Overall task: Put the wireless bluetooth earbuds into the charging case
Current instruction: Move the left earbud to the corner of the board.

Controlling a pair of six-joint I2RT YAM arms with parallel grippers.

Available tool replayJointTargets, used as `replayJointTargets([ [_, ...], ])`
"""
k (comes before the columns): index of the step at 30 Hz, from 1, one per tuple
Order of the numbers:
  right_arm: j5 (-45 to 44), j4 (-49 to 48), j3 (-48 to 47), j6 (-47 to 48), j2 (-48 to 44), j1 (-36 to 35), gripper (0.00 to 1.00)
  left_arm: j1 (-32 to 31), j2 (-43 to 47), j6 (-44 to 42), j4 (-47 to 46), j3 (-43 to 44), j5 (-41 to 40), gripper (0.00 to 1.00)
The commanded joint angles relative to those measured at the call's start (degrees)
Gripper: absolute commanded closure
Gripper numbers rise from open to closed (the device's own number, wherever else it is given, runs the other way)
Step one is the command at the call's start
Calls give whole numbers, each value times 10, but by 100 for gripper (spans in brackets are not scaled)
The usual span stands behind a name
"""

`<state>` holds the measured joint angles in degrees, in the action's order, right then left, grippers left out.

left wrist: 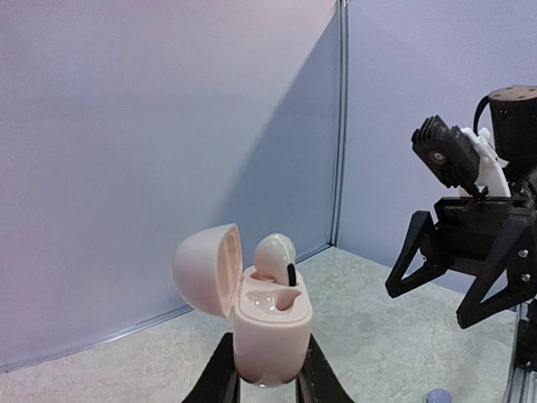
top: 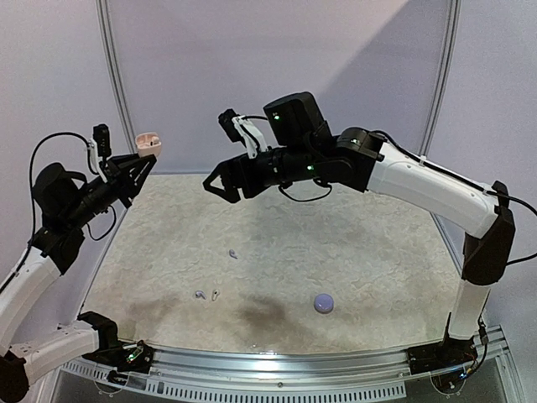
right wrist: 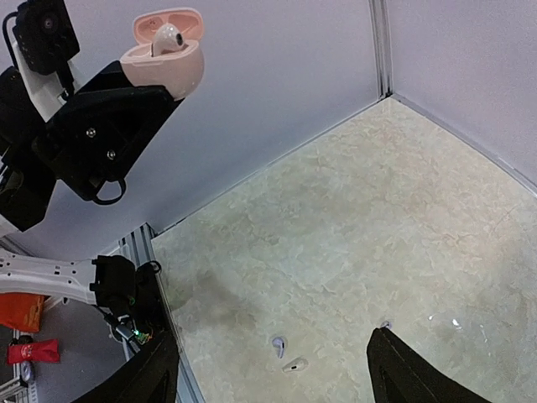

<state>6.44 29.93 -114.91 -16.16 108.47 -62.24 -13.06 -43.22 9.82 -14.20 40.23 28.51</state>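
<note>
Pink case [left wrist: 270, 323] up in the air on the left side, lid open, with one white earbud [left wrist: 275, 256] sitting inside. Squeezed tight at the bottom by the left gripper [left wrist: 267, 369]. Right gripper [top: 220, 186] up high too, facing it, spread wide with nothing in it. Down on the table [top: 361, 243]: two tiny earbuds [top: 199, 294] side by side, a third earbud [top: 232, 253] farther back, and a small round purple case [top: 323, 303] well apart to the right.

Pale marbled worktop [top: 336, 243] enclosed by plain lavender-grey wall panels [top: 277, 50], joined by thin metal corner strips [right wrist: 382, 42]. Slotted aluminium rail [top: 277, 367] borders its near edge; lighting soft and diffuse.
</note>
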Motion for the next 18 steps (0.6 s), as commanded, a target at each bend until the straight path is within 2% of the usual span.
replayJointTargets([
  [1, 44, 65, -41, 0, 45, -1, 21, 20, 37, 24, 18, -39, -3, 100],
  [6, 25, 137, -98, 45, 119, -2, 21, 34, 82, 27, 2, -84, -39, 100],
  [9, 29, 167, -120, 56, 159, -3, 21, 47, 85, 39, -20, -108, -34, 100],
  [18, -11, 203, -135, 16, 219, -22, 22, 55, 40, -48, 15, -75, -22, 100],
])
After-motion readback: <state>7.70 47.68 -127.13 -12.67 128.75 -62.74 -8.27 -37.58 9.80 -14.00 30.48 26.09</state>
